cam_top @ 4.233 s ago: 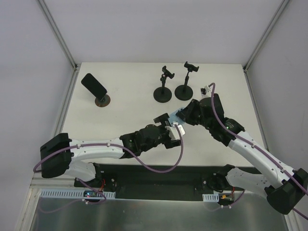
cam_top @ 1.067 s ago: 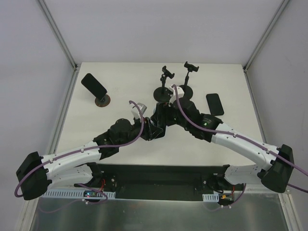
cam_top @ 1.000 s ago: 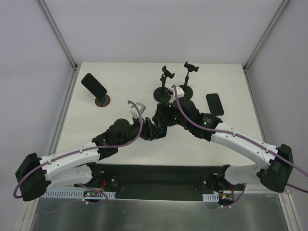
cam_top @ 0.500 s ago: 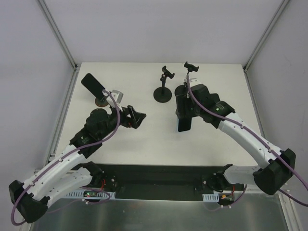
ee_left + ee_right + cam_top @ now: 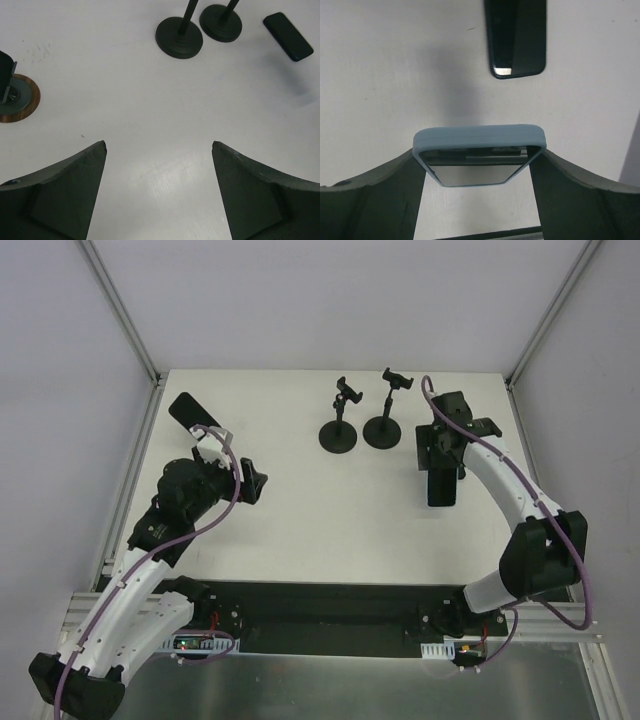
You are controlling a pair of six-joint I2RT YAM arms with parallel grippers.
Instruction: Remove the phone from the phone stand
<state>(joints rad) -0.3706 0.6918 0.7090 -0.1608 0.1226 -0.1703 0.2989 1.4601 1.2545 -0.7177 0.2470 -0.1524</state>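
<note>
The right pincer [image 5: 478, 170] is clamped across the width of the blue-cased phone [image 5: 479, 138], out at about 3 o'clock on the worktop [image 5: 300, 515]. From that, the step in hand looks like setting this phone down. To do it well, bring it low over bare surface and let the case rest on the worktop before the fingers part. Then draw the pincer straight off, so that the case is not dragged or tipped.

What stands in the way is the dark phone [image 5: 516, 37]. It lies flat just ahead of the held one, at 12 o'clock in the right wrist view, near it but not touching. The landing spot should stay on the near side of it, with a gap between the two, so neither is laid on or knocked.

The left pincer [image 5: 159, 146] stands wide apart with nothing between its fingers, hovering over the worktop toward 9 o'clock. A black phone [image 5: 194, 416] sits tilted in the brown-based stand [image 5: 211, 448] at 10 o'clock, a little beyond that pincer, so the task looks unfinished there.

An empty stand [image 5: 339, 433] and a second empty stand [image 5: 382, 430] are side by side at 12 o'clock, between the two arms and apart from both
</note>
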